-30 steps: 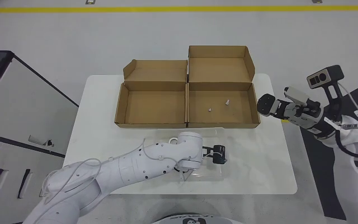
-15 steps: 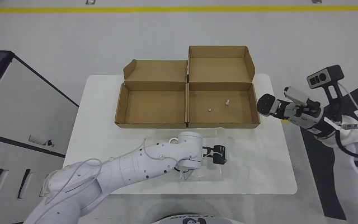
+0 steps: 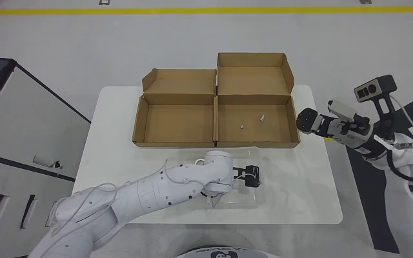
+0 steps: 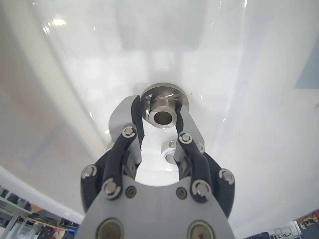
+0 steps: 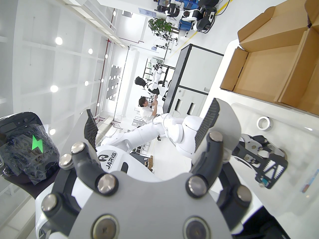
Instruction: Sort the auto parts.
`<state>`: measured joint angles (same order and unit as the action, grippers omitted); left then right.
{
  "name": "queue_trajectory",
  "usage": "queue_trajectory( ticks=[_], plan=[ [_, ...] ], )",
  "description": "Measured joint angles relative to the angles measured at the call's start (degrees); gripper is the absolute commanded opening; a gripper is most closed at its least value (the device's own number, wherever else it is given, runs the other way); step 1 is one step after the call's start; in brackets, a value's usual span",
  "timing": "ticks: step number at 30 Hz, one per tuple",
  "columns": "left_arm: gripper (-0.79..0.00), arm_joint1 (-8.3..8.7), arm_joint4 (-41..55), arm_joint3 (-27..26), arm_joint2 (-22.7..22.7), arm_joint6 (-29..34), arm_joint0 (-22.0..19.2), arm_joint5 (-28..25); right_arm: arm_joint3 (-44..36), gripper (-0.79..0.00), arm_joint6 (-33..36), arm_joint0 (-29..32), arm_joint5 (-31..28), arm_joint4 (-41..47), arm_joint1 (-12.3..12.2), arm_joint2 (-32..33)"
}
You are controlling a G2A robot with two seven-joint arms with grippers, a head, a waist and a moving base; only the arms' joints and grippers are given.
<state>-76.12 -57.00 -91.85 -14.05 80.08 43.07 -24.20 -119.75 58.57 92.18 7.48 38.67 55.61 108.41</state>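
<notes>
Between part-open pads (image 4: pixel 137 115) of left pincer (image 4: pixel 158 110): flanged steel bushing (image 4: pixel 164 100), hub not yet squeezed, likely for lift out of clear tray (image 4: pixel 74 50).
Just behind fingertips, toward wrist: silver ring (image 4: pixel 170 151), loose on tray floor.
Ahead of left pincer, well apart: cardboard boxes (image 3: pixel 174 122) side by side, right box (image 3: pixel 277 129) holding two small screws (image 3: pixel 262 118).
Right pincer (image 5: pixel 151 115): spread wide, holding nothing, beside right box, probably kept clear.

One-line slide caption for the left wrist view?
Left gripper stands part open around a flanged metal bushing inside the clear tray, a silver ring lying nearby.
</notes>
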Motion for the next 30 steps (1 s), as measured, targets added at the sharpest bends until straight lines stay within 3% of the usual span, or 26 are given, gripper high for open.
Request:
queue_trajectory(
  ticks=[7, 13, 21, 22, 23, 30],
  plan=[
    [-0.52, 0.12, 0.1, -0.02, 0.31, -0.12, 0.05, -0.12, 0.0, 0.0, 0.0, 0.0, 0.0, 0.0, 0.0, 0.0],
    [-0.64, 0.1, 0.1, -0.17, 0.45, -0.12, -0.07, -0.12, 0.0, 0.0, 0.0, 0.0, 0.0, 0.0, 0.0, 0.0],
    [-0.656, 0.15, 0.16, -0.17, 0.46, -0.1, -0.18, -0.1, 0.0, 0.0, 0.0, 0.0, 0.0, 0.0, 0.0, 0.0],
    [-0.671, 0.15, 0.19, -0.15, 0.46, -0.13, -0.19, -0.13, 0.0, 0.0, 0.0, 0.0, 0.0, 0.0, 0.0, 0.0],
    [-0.785, 0.15, 0.2, -0.12, 0.46, -0.15, -0.19, -0.15, 0.0, 0.0, 0.0, 0.0, 0.0, 0.0, 0.0, 0.0],
    [-0.785, 0.04, 0.51, 0.34, -0.09, -0.39, -0.04, -0.17, 0.0, 0.0, 0.0, 0.0, 0.0, 0.0, 0.0, 0.0]
  ],
)
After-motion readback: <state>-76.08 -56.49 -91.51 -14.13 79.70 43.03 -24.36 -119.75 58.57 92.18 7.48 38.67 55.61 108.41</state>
